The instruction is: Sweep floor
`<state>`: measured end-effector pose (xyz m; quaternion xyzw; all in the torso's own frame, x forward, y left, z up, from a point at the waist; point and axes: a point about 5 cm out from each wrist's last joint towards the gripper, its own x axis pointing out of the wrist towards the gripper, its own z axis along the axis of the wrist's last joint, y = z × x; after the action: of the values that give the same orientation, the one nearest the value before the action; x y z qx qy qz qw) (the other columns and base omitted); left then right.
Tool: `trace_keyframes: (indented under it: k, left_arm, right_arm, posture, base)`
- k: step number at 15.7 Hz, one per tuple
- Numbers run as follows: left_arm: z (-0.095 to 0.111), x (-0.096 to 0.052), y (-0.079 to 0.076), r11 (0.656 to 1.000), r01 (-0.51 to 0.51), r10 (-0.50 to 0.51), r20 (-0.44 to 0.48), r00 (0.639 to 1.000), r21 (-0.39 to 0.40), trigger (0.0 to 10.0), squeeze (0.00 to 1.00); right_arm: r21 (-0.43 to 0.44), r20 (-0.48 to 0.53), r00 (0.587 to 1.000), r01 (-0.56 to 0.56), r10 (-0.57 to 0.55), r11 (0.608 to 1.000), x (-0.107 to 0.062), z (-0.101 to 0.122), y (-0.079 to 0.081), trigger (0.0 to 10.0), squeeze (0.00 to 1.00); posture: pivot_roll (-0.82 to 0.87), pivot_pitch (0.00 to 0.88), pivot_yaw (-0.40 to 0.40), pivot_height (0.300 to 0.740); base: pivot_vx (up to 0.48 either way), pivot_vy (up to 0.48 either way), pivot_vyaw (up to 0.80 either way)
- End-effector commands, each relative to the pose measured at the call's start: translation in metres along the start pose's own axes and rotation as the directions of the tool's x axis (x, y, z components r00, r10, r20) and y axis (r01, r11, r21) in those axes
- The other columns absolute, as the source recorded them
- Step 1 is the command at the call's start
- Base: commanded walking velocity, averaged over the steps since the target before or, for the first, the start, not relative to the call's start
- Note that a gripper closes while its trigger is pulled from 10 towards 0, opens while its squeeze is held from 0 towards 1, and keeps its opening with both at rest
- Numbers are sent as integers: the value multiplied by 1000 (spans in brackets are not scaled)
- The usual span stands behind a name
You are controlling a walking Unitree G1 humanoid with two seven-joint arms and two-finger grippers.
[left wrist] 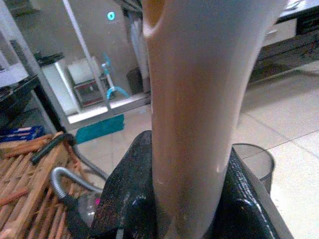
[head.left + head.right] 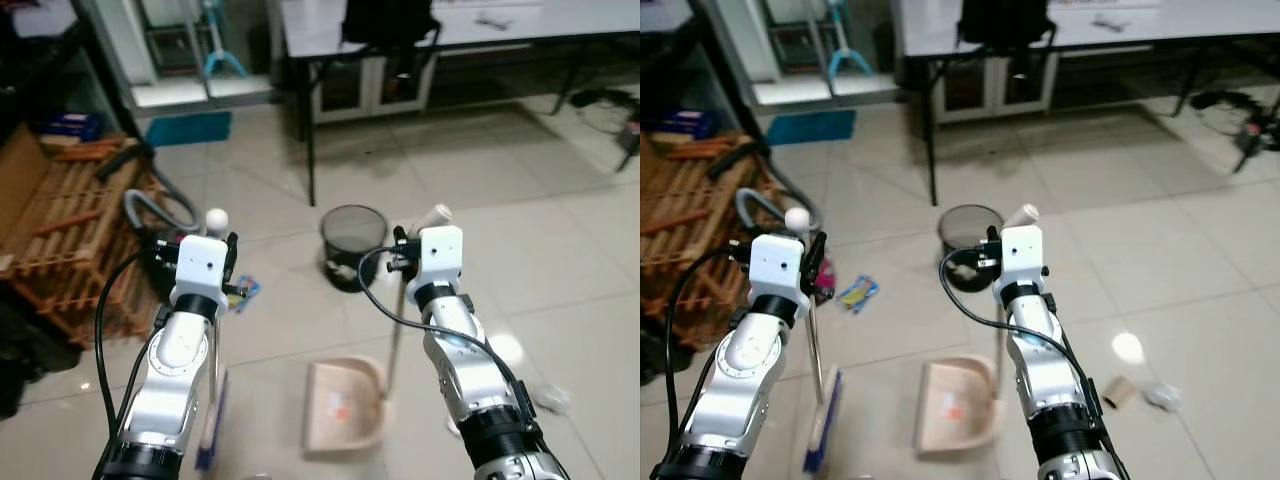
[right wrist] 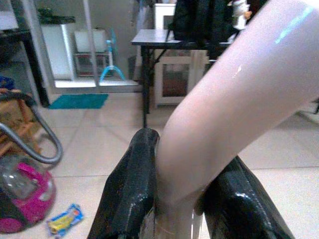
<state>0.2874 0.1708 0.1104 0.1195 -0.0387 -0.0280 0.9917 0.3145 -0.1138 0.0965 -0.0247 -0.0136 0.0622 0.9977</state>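
My left gripper is shut on the upright broom handle, which ends in a white ball top. The broom's blue head rests on the tiles by my left side. In the left wrist view the beige handle sits clamped between the black fingers. My right gripper is shut on the dustpan's long handle. The pink dustpan stands on the floor between my arms. In the right wrist view the pale handle sits between both fingers. A cardboard roll, crumpled paper and a wrapper lie on the tiles.
A black mesh bin stands just beyond the dustpan. A black-legged table is behind it. At the left are a wooden rack and a vacuum hose. Cables lie at the far right.
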Motion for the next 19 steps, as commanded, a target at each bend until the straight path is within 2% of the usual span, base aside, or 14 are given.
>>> trace_keyframes:
  k: [1,4,7,9,19]
  left_arm:
    - [15,5,11,999,-35,34,75,997,8,10000,0]
    - [17,5,9,1000,-24,24,76,997,5,10000,0]
    - [16,5,8,1000,-18,17,74,997,8,10000,0]
    - [16,5,9,1000,-13,12,71,997,9,10000,0]
    - [16,6,7,1000,14,-15,63,998,23,10000,0]
  right_arm:
    - [21,32,999,-17,17,1000,3,8,6,10000,0]
    - [-6,39,998,-45,45,999,4,10,9,10000,0]
    - [-8,41,998,-36,37,999,5,11,9,10000,0]
    - [23,38,999,0,-1,1000,6,11,7,10000,0]
    - [27,42,999,26,-27,999,7,12,5,10000,0]
  posture:
    - [-1,0,52,740]
    - [1,0,54,740]
    - [3,0,54,740]
    - [4,0,55,740]
    - [6,0,60,740]
  base:
    - [292,0,0]
    - [373,0,0]
    - [402,0,800]
    - [405,0,0]
    - [411,0,0]
